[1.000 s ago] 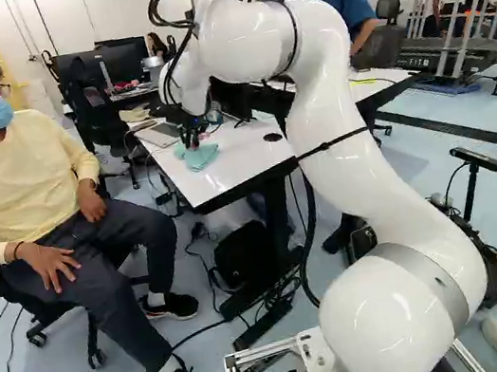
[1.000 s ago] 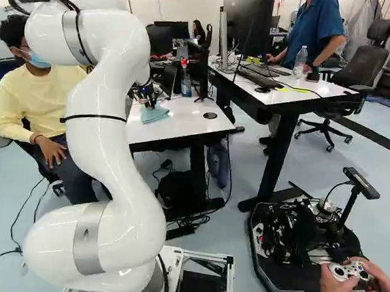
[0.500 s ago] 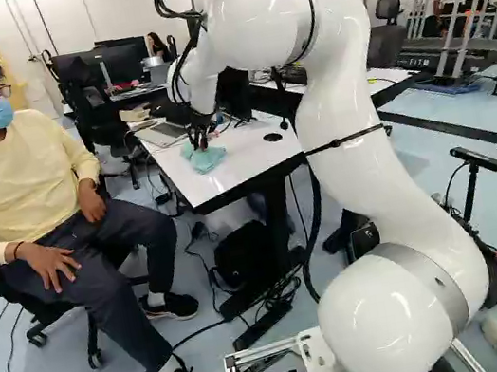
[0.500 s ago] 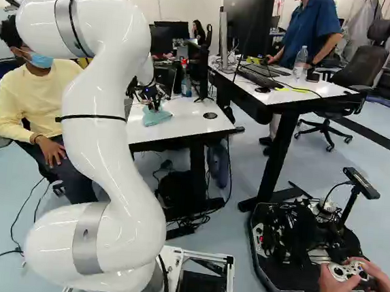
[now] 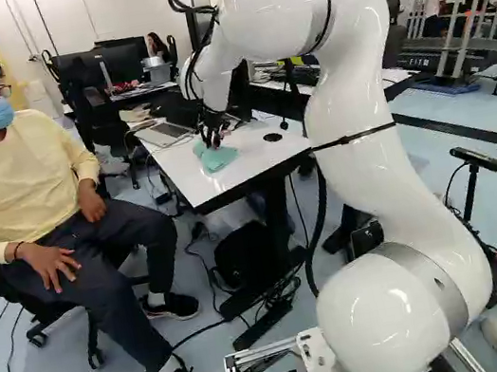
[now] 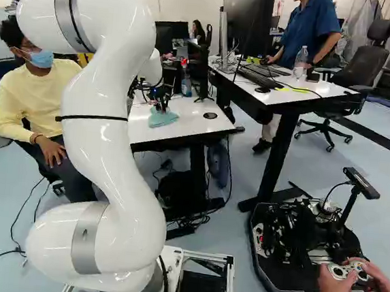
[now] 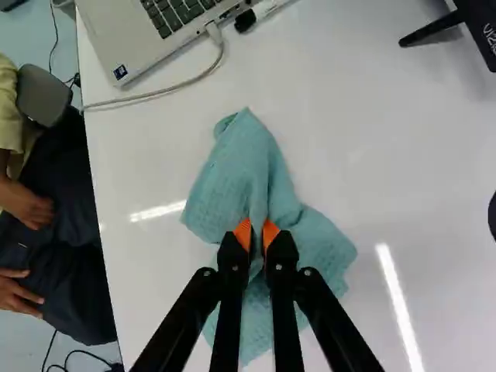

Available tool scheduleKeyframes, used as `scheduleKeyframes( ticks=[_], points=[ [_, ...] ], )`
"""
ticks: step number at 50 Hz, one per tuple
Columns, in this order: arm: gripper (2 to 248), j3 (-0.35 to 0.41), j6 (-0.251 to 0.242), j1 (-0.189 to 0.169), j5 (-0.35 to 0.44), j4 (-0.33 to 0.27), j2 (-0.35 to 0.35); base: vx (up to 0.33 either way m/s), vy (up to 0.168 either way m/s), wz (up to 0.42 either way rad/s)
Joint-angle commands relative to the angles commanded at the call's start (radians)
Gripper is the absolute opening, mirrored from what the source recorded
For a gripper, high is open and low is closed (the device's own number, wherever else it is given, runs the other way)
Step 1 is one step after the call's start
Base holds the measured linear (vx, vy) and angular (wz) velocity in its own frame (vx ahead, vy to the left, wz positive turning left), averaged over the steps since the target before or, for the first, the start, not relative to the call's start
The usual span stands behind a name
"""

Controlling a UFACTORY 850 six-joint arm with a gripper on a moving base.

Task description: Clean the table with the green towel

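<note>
While the pincer (image 5: 213, 142) pinches the towel (image 7: 302, 240), a clear bottle (image 6: 301, 62) stands upright, contents unclear.

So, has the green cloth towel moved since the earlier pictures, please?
Yes: in the left base view, the green cloth towel has moved towards the round black hole in the white tabletop.

The green towel (image 7: 240, 170) lies rumpled on the table (image 7: 387, 155).

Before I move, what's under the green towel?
White tabletop shows around the towel, which the hand grips; the patch beneath is covered, so I can't tell what's there.
</note>
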Motion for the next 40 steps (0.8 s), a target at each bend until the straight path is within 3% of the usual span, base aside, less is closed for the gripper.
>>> scheduleKeyframes(
  ticks=[18,40],
  points=[
    [44,-0.076,0.000,-0.029,0.000,0.000,-0.055,0.000,0.000,0.000],
    [44,-0.191,0.000,0.007,0.000,0.000,-0.135,0.000,0.000,0.000]
  ],
)
